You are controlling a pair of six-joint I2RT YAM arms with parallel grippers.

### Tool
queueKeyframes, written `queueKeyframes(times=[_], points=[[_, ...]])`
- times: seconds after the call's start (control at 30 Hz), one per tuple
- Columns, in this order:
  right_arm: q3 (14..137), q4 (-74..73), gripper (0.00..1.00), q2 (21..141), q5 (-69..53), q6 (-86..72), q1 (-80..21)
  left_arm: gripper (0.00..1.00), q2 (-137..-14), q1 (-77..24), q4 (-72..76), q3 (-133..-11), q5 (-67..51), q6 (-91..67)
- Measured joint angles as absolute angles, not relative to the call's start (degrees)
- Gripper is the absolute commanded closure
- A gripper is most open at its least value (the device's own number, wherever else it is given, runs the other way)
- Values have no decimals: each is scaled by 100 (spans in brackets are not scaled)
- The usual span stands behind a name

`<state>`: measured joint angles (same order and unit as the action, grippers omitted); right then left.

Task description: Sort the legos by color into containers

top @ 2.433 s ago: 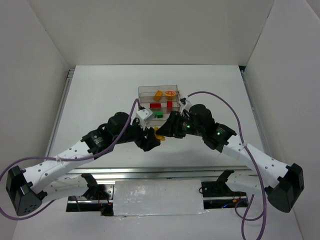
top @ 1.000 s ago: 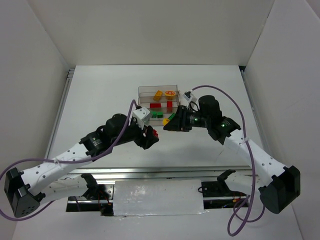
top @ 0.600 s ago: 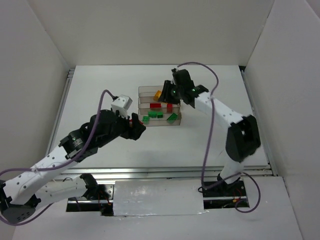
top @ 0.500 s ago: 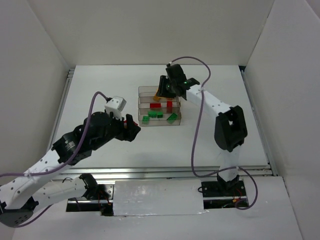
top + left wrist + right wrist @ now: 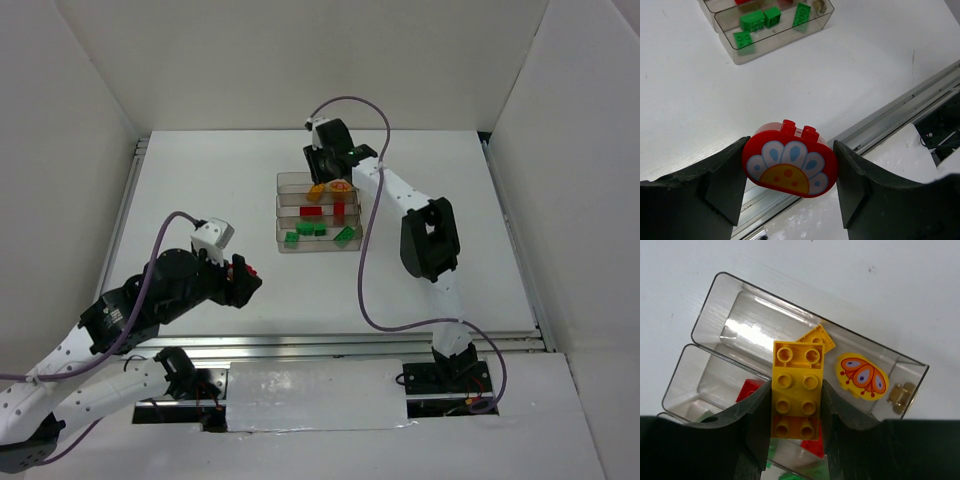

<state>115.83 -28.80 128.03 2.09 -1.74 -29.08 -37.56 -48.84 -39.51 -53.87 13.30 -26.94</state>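
The right claw (image 5: 796, 412) is clenched on a long yellow brick (image 5: 796, 385) pinched between its fingers, seemingly just above the far trough of the containers (image 5: 705, 315). The left claw (image 5: 790, 177) grips a red flower-printed brick (image 5: 790, 160) over the counter (image 5: 865, 75), with the green bricks (image 5: 752, 21) well ahead of it.

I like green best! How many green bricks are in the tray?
4. All lie in the tray's nearest trough: a green brick at the left end, two side by side in the middle, one toward the right. None seems hidden.
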Motion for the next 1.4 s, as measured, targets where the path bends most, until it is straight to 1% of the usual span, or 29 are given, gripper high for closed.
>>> queueKeyframes(times=[0.1, 0.17, 0.27, 0.3, 0.37, 0.4, 0.43, 0.47, 0.5, 0.67, 0.8, 0.9, 1.13, 1.27, 1.4], points=[[11684, -2877, 66, 12923, 128, 158, -2908, 100, -3758, -4884, -3935, -5352, 1188, -2665], [11714, -2873, 66, 12997, 99, 287, -2902, 100, -3785, -4884, -3935, -5345, 1125, -2613], [11848, -2875, 60, 13190, 16, 360, -2897, 100, -3846, -4884, -3938, -5345, 1074, -2567], [11874, -2875, 49, 13251, -30, 370, -2897, 100, -3854, -4884, -3935, -5345, 1066, -2565], [11878, -2884, 37, 13327, -91, 357, -2897, 99, -3854, -4884, -3938, -5345, 1066, -2565], [11878, -2884, 24, 13338, -110, 342, -2897, 99, -3854, -4884, -3935, -5345, 1061, -2563], [11869, -2882, 20, 13340, -126, 311, -2897, 98, -3863, -4884, -3938, -5345, 1055, -2563], [11869, -2875, 2, 13338, -139, 309, -2897, 98, -3876, -4884, -3933, -5345, 1044, -2561], [11854, -2838, 1, 13327, -150, 263, -2897, 98, -3883, -4884, -3933, -5345, 1026, -2558], [11601, -2753, 0, 13126, -211, 143, -2897, 98, -3933, -4858, -3933, -5345, 1007, -2558], [11056, -2650, 0, 12527, -207, -121, -2897, 97, -4051, -4766, -3913, -5345, 1035, -2591], [10169, -2458, 0, 11463, -27, -534, -2897, 99, -4333, -4650, -3889, -5378, 1186, -2740], [8068, -2178, 0, 8429, 694, -1848, -2882, 97, -5592, -4560, -3378, -5660, 1660, -3153], [6788, -2069, 0, 6919, 666, -2351, -2864, 92, -6497, -4508, -2797, -6069, 1981, -3181], [5478, -1975, 0, 5763, 408, -2676, -2860, 93, -7564, -4379, -2150, -6683, 2231, -3194]])
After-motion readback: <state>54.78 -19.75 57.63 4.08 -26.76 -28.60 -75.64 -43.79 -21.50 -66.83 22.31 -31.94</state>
